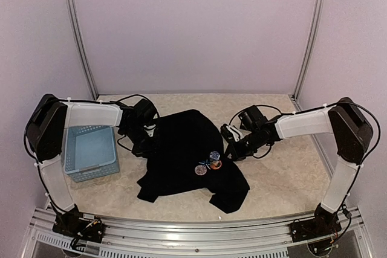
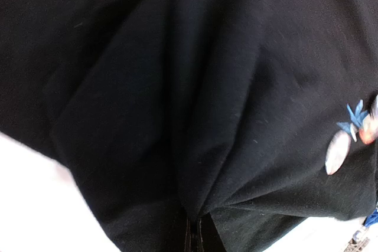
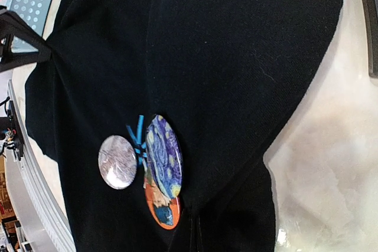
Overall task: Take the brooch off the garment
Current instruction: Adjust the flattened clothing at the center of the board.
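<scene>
My left claw (image 1: 147,148) is pinched closed on the plain black garment's (image 1: 181,140) edge nearest the light-blue basket (image 1: 91,171). My right claw (image 1: 230,153) is clamped on the edge farthest from it. The garment lies crumpled just beside the basket, with three round brooches (image 1: 214,160) pinned together.

- I see a light-blue perforated plastic basket (image 1: 91,152) at the left side of the table, open side up.
- A beige marbled tabletop (image 1: 284,173) lies under it.
- Plain pale lilac walls (image 1: 193,28) close three sides.
- A ribbed aluminium rail (image 1: 199,237) runs along the near edge.
</scene>
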Controlling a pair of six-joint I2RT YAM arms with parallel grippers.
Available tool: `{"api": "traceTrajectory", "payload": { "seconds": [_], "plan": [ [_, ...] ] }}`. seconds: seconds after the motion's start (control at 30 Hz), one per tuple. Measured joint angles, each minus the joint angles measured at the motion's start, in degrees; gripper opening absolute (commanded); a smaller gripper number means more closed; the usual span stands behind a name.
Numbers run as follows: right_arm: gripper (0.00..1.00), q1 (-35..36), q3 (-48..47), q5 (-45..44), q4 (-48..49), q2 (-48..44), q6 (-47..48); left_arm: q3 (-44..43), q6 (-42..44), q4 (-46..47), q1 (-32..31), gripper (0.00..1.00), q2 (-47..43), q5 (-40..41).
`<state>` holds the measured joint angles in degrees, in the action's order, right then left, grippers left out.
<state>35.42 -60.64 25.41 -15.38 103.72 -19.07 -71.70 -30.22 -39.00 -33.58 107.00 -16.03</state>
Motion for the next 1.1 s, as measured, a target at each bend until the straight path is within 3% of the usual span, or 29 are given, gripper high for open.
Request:
{"api": "traceTrajectory", "payload": {
  "seconds": [0.23, 0.43, 0.5, 0.53, 0.6, 0.77, 0.93, 1.1],
  "plan": [
    [0.00, 0.0, 6.1, 1.9, -0.6, -7.1, -1.0, -1.6, 3.6, 1.1, 4.1, 0.00, 0.3, -1.1],
    [0.01, 0.0, 8.7, 1.6, -0.2, -11.7, -3.5, -10.1, 10.0, 1.0, 4.9, 0.02, 3.4, -2.0],
    [0.22, 0.0, 8.7, 1.0, 0.0, -11.7, -4.3, -12.5, 11.7, 0.6, 5.1, 0.15, 4.6, -2.0],
    [0.31, 0.0, 8.6, 0.6, 0.0, -11.7, -4.4, -13.6, 12.7, 0.4, 5.2, 0.27, 5.2, -2.0],
    [0.43, 0.0, 7.7, -0.2, -1.7, -11.7, -4.5, -14.4, 14.0, 0.1, 5.3, 0.44, 5.5, -1.0],
    [0.59, 0.2, 2.4, -3.0, -7.3, -11.3, -0.6, -14.5, 14.8, -0.4, 6.0, 0.76, 4.5, 2.3],
    [0.60, 1.6, -3.5, -6.8, -12.5, -11.3, 5.7, -12.8, 12.3, -0.4, 4.3, 0.87, -0.9, 5.0],
    [0.61, 6.3, -8.1, -12.0, -14.9, -10.6, 9.5, -12.0, 7.6, 1.2, 1.6, 0.89, -7.1, 6.0]
  ]
}}
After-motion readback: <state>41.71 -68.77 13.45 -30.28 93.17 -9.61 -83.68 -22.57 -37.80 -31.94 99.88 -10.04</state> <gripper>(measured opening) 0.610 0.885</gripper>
